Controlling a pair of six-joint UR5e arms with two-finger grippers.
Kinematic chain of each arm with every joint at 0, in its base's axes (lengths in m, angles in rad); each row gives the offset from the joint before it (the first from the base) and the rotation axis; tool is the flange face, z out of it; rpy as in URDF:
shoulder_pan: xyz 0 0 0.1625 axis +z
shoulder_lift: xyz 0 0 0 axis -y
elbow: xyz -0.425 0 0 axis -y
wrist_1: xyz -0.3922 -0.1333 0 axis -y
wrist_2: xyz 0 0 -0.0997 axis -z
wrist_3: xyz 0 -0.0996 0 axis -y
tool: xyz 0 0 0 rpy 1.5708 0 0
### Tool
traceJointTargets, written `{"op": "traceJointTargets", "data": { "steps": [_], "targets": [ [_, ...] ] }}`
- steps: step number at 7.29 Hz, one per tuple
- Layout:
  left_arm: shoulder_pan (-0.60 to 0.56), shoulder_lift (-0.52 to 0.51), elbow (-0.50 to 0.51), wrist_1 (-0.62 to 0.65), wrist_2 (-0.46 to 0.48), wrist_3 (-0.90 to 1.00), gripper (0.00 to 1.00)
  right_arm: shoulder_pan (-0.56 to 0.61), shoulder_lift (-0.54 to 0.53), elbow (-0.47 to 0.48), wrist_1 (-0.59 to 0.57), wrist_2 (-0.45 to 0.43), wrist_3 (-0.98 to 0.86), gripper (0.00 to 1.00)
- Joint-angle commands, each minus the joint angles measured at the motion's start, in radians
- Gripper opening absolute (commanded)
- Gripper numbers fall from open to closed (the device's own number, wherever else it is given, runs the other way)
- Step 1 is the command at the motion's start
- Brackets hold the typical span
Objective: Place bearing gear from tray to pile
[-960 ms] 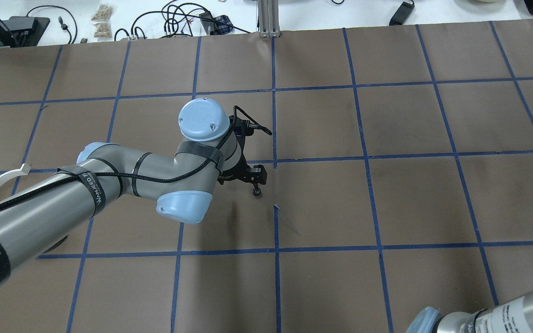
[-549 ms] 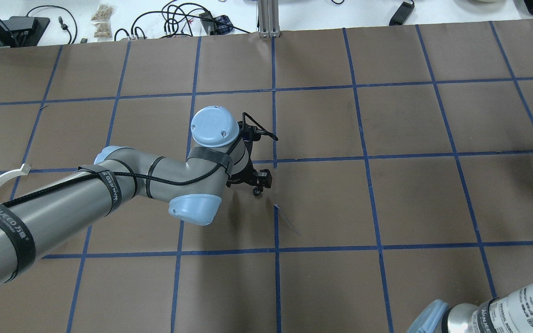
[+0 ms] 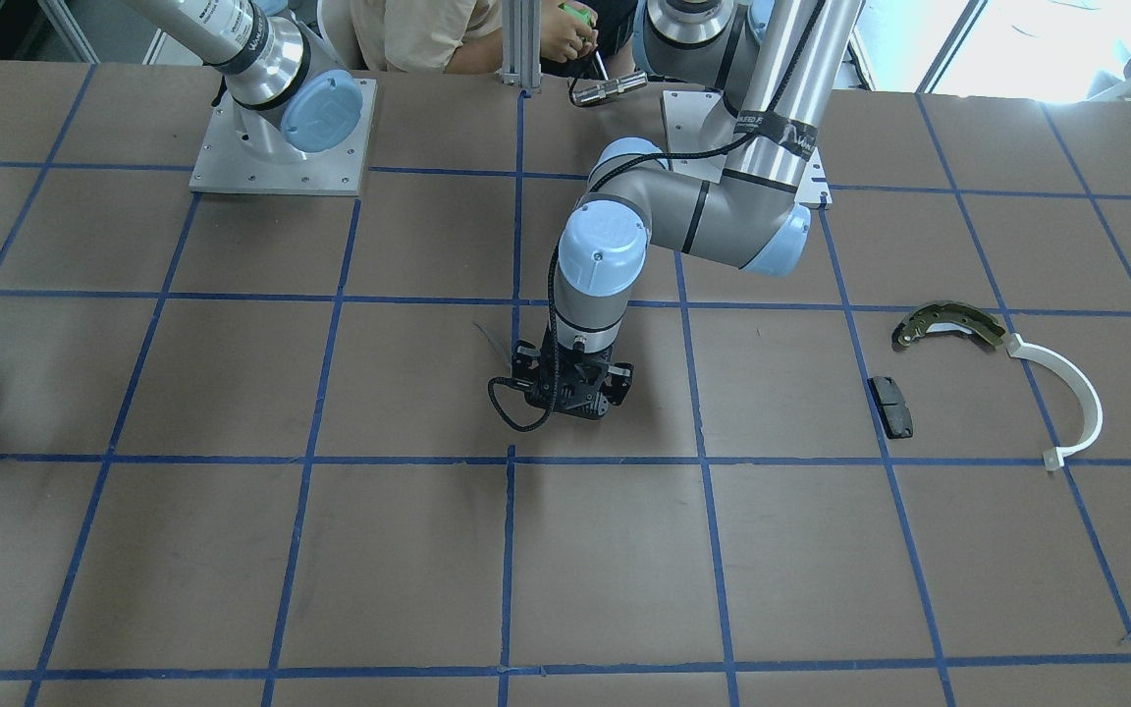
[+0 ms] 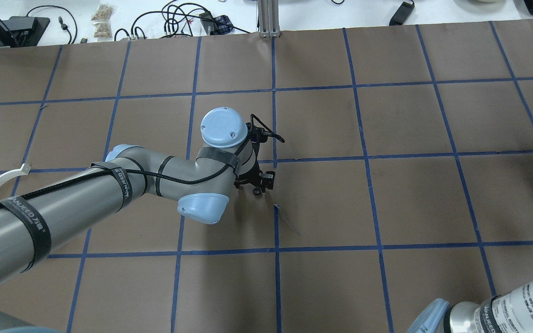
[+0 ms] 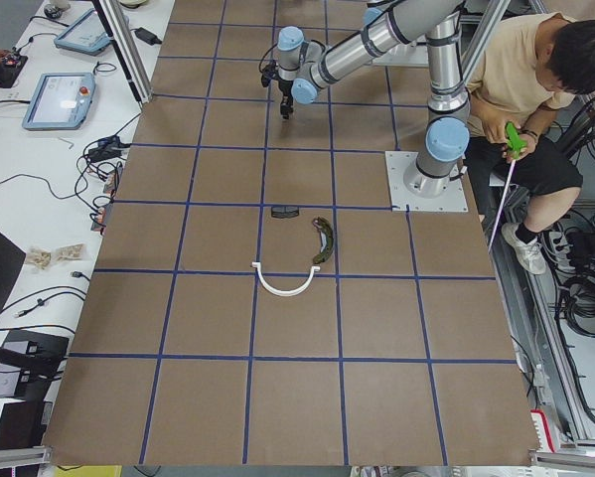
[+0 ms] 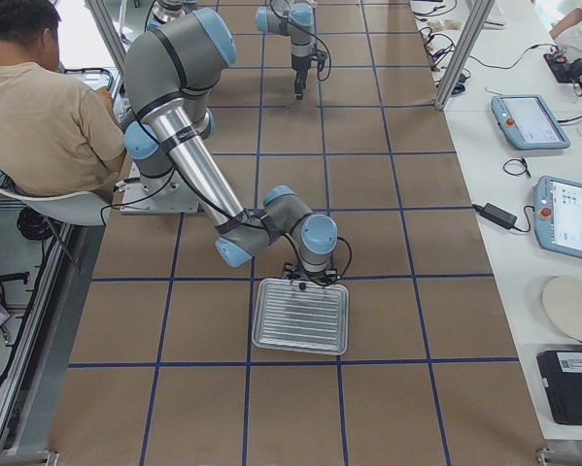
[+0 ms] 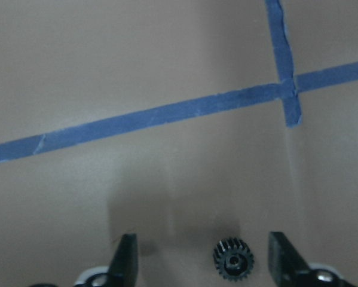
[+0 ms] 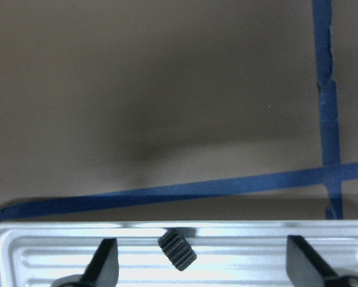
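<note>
A small black bearing gear lies on the brown table between the fingers of my left gripper, which is open around it at the table's middle. The gear also shows in the overhead view. My right gripper is open over the rim of the silvery tray, where a second small black ribbed gear lies. The pile lies apart on the left arm's side: an olive-and-silver brake shoe, a white plastic arc and a black pad.
The table is brown paper with a blue tape grid. The tray lies at the table's end on the right arm's side. An operator sits behind the robot bases. Cables and tablets lie on the white bench beyond the table.
My left arm has moved to the right, bringing its gripper closer over the gear, which has stayed in place. My right arm has shifted slightly at the lower right.
</note>
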State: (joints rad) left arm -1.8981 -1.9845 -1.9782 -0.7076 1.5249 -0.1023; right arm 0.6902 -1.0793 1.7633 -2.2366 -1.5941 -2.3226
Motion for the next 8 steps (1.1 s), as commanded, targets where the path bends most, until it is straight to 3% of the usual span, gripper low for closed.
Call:
{"op": "traceJointTargets", "data": {
  "steps": [1,4,7,8],
  "targets": [
    [-0.004,-0.011,0.002,0.0,-0.002,0.007,0.02,-0.008,0.001,0.002,0.0,-0.001,0.002,1.0],
    [0.01,0.033,0.015,-0.051,0.014,0.039,0.0,-0.006,0.024,0.002,0.0,0.002,0.008,0.91],
    [0.236,0.117,0.152,-0.42,0.078,0.266,0.0,-0.008,0.019,0.004,0.0,0.0,0.02,0.66],
    [0.319,0.157,0.157,-0.456,0.112,0.358,0.0,-0.008,0.015,0.002,-0.002,-0.003,0.026,0.51]
  ]
}}
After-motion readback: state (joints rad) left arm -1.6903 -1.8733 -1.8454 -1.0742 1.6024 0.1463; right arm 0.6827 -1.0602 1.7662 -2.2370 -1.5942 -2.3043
